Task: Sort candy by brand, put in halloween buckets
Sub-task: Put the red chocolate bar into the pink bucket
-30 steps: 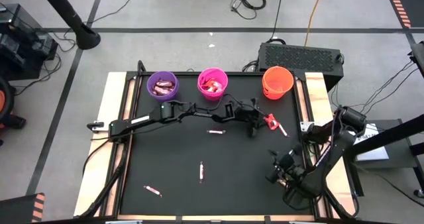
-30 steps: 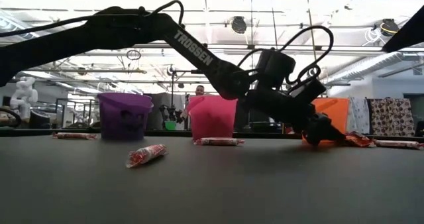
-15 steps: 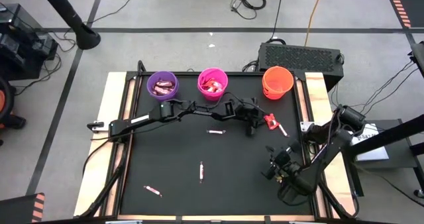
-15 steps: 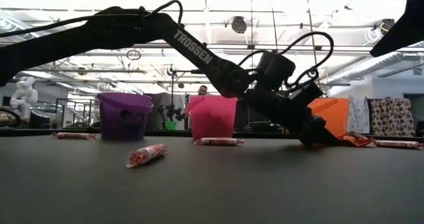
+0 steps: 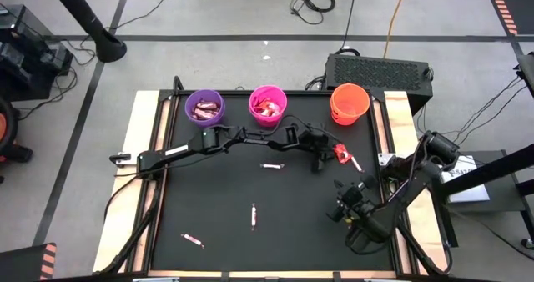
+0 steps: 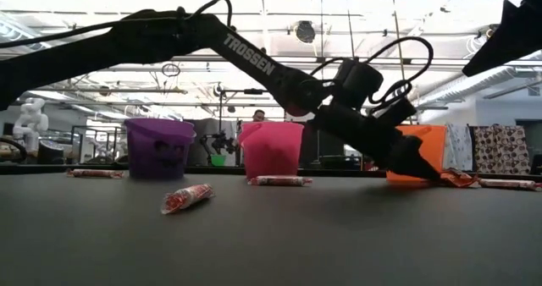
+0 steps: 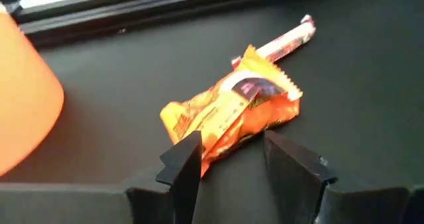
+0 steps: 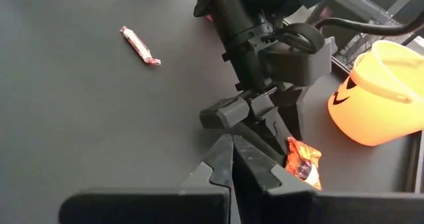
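My left gripper (image 7: 228, 159) is parted, its two fingers (image 7: 184, 166) straddling the near end of the orange-wrapped candy (image 7: 228, 112) without closing on it; whether the pads touch the wrapper I cannot tell. That candy lies on the black table (image 5: 217, 198) just in front of the orange bucket (image 5: 349, 103), on the side towards my right arm, with a thin pale stick candy (image 7: 285, 42) just beyond it. My right gripper (image 8: 231, 154) is closed and holds nothing, hovering over the table well in front of the orange bucket.

Against a second ago, my left gripper has tilted and eased towards the orange candy, no wider than before, and my right arm has drawn further inward over the table.

The candy's wrapper is bright orange, crinkled, with a dark patch in the middle and a flared crimped end.
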